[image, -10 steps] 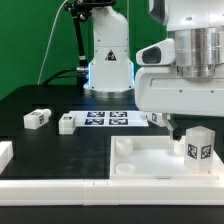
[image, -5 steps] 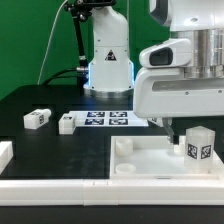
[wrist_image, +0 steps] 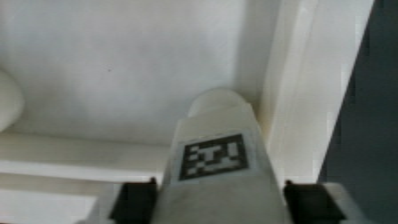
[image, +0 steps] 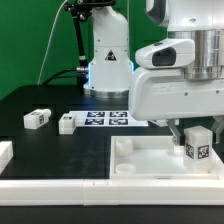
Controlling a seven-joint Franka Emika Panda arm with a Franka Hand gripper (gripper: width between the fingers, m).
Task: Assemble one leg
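Leg [image: 198, 144] upright, black-white tag | gripper [image: 190, 128] fingers straddling it, grip unclear

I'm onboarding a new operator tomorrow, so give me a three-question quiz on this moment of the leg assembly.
1. True or false: the leg that stands upright on the large white tray-like piece lies flat on the black table.
2. Multiple choice: how many loose legs lie on the table toward the exterior view's left of the marker board? A. none B. two C. five
3. Fill in: in the wrist view, the tagged leg sits between the two dark ___ of the gripper.

Key: 1. false, it stands on the tray-like piece. 2. B, one and another. 3. fingers.
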